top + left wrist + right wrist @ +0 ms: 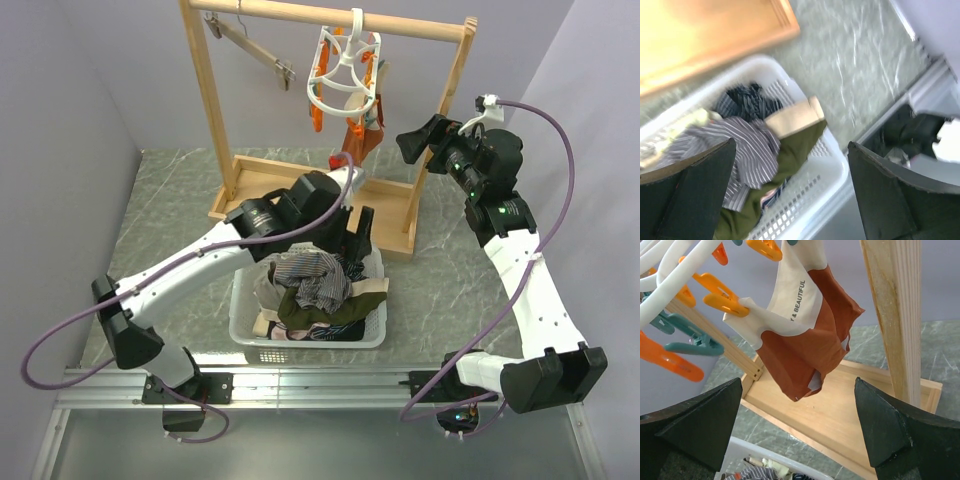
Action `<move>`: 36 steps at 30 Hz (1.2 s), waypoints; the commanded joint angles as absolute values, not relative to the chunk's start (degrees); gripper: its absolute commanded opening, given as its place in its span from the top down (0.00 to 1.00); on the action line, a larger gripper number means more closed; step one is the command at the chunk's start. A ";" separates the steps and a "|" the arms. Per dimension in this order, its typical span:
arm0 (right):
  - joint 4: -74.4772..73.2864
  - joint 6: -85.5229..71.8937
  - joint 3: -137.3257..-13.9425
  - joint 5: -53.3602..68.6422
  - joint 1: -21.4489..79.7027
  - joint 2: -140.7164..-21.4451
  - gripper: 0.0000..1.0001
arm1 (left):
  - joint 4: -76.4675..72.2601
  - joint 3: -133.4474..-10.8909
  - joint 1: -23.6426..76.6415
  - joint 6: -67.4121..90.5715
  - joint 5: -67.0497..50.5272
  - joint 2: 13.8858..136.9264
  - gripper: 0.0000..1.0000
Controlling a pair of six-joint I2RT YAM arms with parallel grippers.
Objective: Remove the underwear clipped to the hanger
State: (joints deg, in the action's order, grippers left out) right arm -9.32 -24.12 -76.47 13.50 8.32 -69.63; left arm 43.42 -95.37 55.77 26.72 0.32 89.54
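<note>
The white hanger (345,70) hangs by its hook from the wooden rail, with orange and teal pegs. One rust-orange brief with a cream printed band (362,135) is still clipped to it. In the right wrist view the brief (810,347) is held by an orange peg (725,304) under the hanger rings (670,270). My right gripper (408,143) is open and empty, just right of the brief and below it (800,435). My left gripper (357,235) is open and empty above the basket (790,200). Grey pin-striped (752,150), olive green (792,150) and cream-banded (792,117) briefs lie in the basket.
The white laundry basket (300,342) stands in front of the wooden rack, whose base tray (390,215) and right post (445,120) are close to the right gripper. A bare wooden hanger (250,45) hangs at the rail's left. The post (895,315) is also close in the right wrist view.
</note>
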 commanded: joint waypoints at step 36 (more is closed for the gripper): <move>-8.88 -22.85 -75.23 12.30 7.91 -67.94 0.00 | 6.33 -94.24 47.28 14.50 29.01 109.09 1.00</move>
State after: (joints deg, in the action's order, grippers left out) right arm -10.76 -23.09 -74.19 11.70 8.21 -68.10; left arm 9.21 -97.67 46.41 14.22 30.87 116.05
